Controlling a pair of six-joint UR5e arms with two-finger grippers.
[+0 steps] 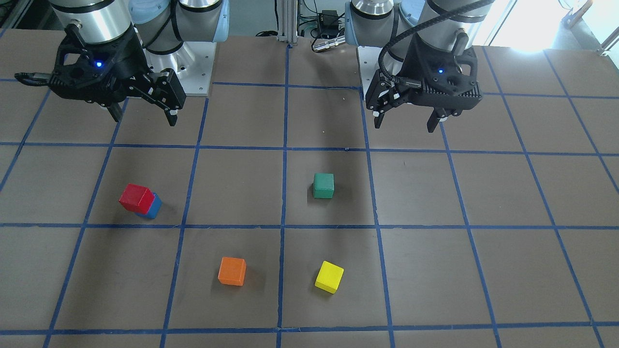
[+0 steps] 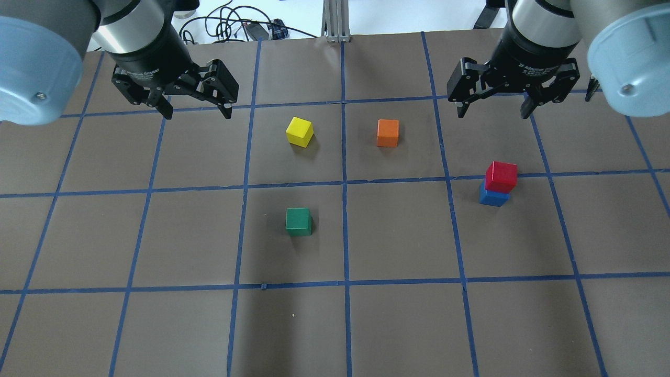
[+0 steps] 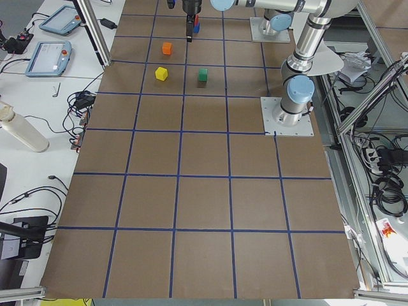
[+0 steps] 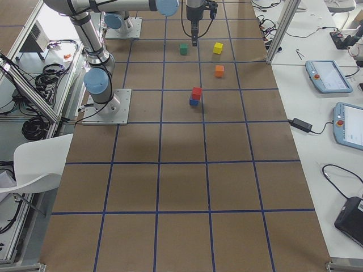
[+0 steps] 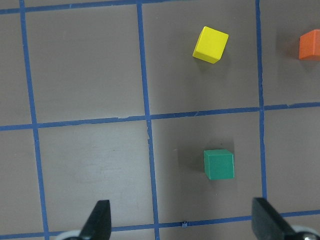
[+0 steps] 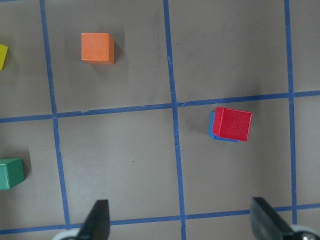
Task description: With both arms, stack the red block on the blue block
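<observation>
Gridded worktop (image 2: 398, 235): red block (image 2: 501, 176) atop blue block (image 2: 492, 198); left gripper (image 2: 198, 112) & right gripper (image 2: 492, 112) jaws wide, empty. Looks done; next: pull clear.

In the right wrist view the blue block (image 6: 210, 127) is almost wholly covered by the red block (image 6: 232, 124); only a thin strip along two sides is seen. The yellow block (image 6: 3, 56) and green block (image 6: 11, 175) are cut off there by the picture's edge, as is the orange block (image 5: 311, 45) in the left wrist view. From the table's left end the stack is partly masked by the left gripper.
</observation>
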